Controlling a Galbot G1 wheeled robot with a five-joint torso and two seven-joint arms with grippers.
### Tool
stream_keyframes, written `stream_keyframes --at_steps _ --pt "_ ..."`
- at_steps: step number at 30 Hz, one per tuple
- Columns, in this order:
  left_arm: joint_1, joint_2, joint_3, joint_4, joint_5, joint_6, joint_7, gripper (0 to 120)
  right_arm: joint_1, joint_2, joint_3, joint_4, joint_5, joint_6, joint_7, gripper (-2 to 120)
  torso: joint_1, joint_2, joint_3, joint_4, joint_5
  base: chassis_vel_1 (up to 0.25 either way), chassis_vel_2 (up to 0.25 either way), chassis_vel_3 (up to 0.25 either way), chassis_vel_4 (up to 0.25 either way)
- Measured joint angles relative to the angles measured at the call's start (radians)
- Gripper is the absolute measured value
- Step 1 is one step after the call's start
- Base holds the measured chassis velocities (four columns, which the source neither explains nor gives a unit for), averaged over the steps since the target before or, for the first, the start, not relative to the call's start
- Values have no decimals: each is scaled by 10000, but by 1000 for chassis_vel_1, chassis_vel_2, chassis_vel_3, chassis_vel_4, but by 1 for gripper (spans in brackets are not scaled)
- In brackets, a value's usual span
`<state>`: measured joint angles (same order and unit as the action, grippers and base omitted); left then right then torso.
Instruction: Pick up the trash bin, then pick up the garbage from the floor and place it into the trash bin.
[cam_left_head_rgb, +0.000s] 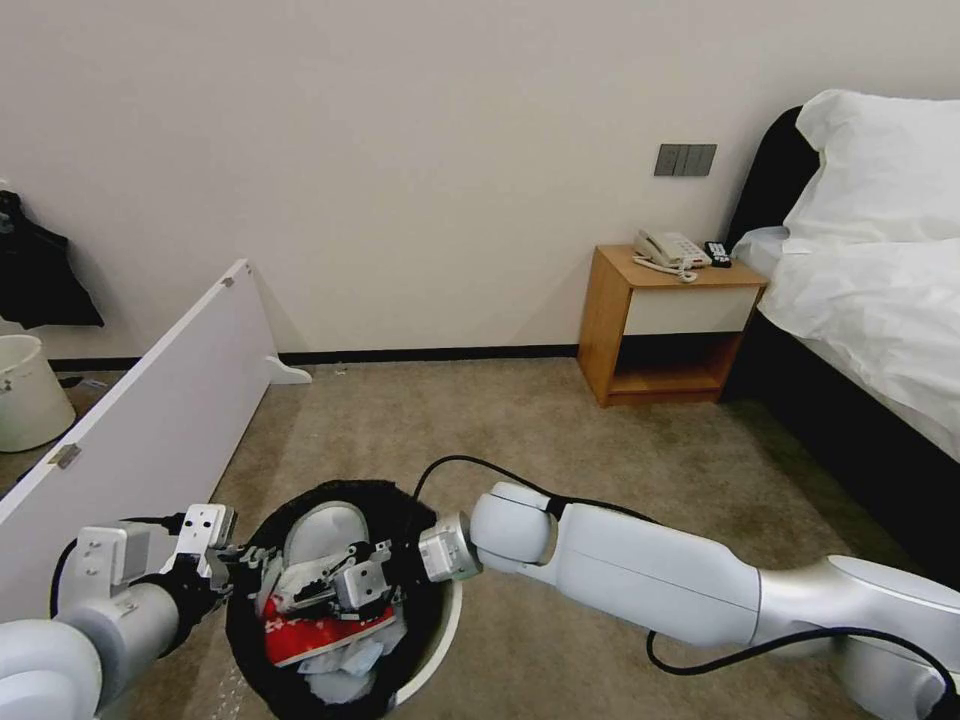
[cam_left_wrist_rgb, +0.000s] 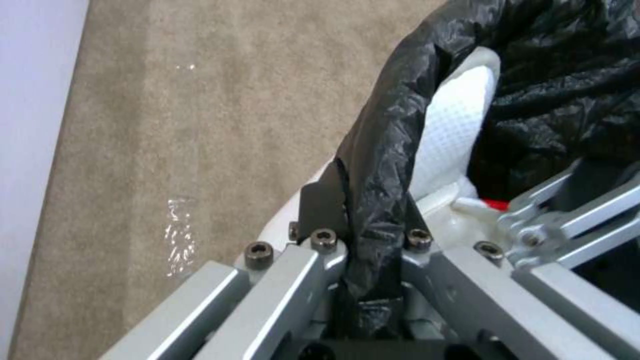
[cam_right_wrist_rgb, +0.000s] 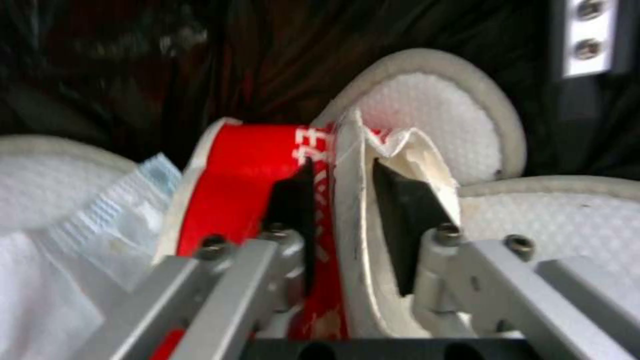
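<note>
Lower left of the head view: left gripper (cam_left_head_rgb: 232, 568) pinches the bag-lined rim of the trash bin (cam_left_head_rgb: 440, 640). Inside lie white slippers (cam_left_head_rgb: 325, 530) and tissues (cam_left_head_rgb: 345, 662). Centre: right gripper (cam_left_head_rgb: 300, 600), fingers narrowed, clasps a crushed red-and-white cup (cam_right_wrist_rgb: 267, 170).

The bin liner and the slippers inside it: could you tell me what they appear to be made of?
The bin liner looks like thin black plastic film: glossy, crinkled, pinched at the rim by the left gripper. The slippers seem to be white textile with a dimpled weave and pale stitched edging; the exact fibre is unclear.
</note>
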<state>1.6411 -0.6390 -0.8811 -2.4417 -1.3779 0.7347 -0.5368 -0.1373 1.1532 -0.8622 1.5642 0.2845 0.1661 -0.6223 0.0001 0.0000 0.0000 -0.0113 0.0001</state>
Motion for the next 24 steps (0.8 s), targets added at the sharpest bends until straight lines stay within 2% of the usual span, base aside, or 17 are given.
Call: stream_keyframes --at_steps 1,3,6,8,9,13,14,16,18,19,24 --pt "0 0 0 0 0 0 0 1 0 0 0 0 0 0 0 29 0 0 0 0 0 0 0 0 0" --pt "69 -20 -1 7 -11 0 -10 1 -10 -173 184 198 209 61 16 41 0 0 0 0 0 0 0 0 0" --pt "121 -43 -3 8 -6 0 -59 1 -10 -281 282 326 319 98 26 47 0 0 0 1 0 0 0 0 0" --pt "160 -73 -13 -3 -5 0 -100 1 -17 -522 438 527 439 165 44 59 0 0 0 3 0 0 0 0 0" --pt "160 -73 -13 -3 -5 0 -100 1 -17 -522 438 527 439 165 44 59 0 0 0 3 0 0 0 0 0" --pt "161 -88 -47 -8 -23 0 -181 1 -91 -977 652 769 615 292 57 77 0 0 0 -2 0 0 0 0 0" --pt "161 -88 -47 -8 -23 0 -181 1 -91 -977 652 769 615 292 57 77 0 0 0 -2 0 0 0 0 0" --pt "167 -94 -46 -23 -31 1 -227 1 -146 -1202 763 881 685 346 54 87 0 0 0 0 0 0 0 0 0" --pt "172 -100 -44 -28 -32 1 -244 1 -155 -1273 784 929 704 369 52 90 0 0 0 1 0 0 0 0 0" --pt "186 -111 -42 -29 -33 2 -267 1 -168 -1398 828 1016 751 393 47 98 0 0 0 1 0 0 0 0 0" --pt "272 -139 -41 -69 -43 7 -364 1 -197 -1769 1063 1405 1022 594 7 100 0 0 -1 2 -1 0 0 0 0"
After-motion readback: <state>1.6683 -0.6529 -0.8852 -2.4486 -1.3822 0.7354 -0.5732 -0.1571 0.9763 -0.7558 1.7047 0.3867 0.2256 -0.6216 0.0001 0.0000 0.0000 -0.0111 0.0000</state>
